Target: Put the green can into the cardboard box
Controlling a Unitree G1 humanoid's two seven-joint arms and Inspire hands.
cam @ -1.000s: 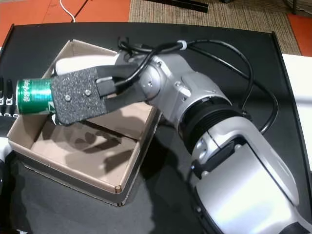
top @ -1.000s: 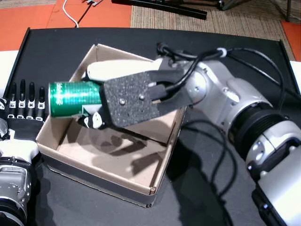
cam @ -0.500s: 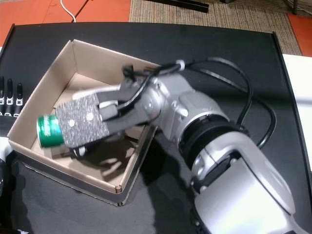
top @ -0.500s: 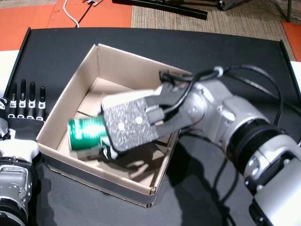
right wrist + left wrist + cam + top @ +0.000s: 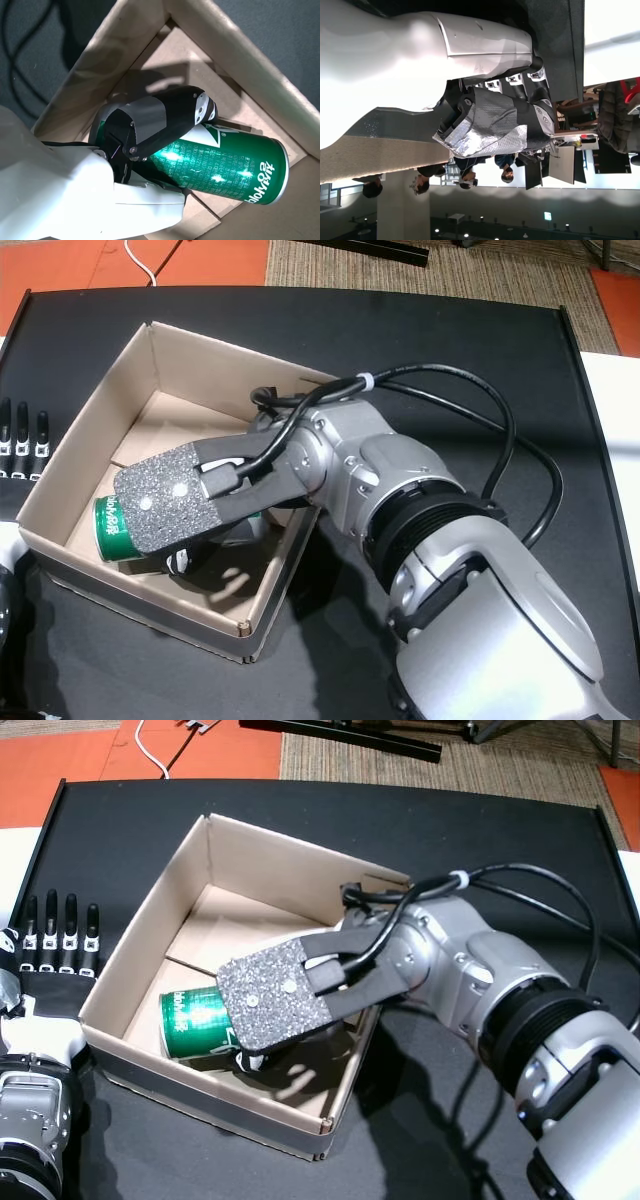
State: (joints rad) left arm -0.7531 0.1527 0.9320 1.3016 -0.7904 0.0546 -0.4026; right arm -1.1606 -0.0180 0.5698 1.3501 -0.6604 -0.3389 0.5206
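Right hand point(image 5: 275, 1005): reaches down into the cardboard box point(image 5: 262, 865) from the right, its padded back facing up.
Fingers point(image 5: 165, 117): wrapped around the green can point(image 5: 225, 170).
Green can: on its side, low inside the box near the front-left wall.
Left hand point(image 5: 55, 945): held just above the desk point(image 5: 450, 830) beside the box, fingers straight, spread, holding nothing.

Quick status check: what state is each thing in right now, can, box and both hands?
Can: on its side, low inside the box, held.
Box: open-topped, upright on the table.
Right hand: shut on the can, reaching into the box.
Left hand: open, fingers straight, held just above the table beside the box.
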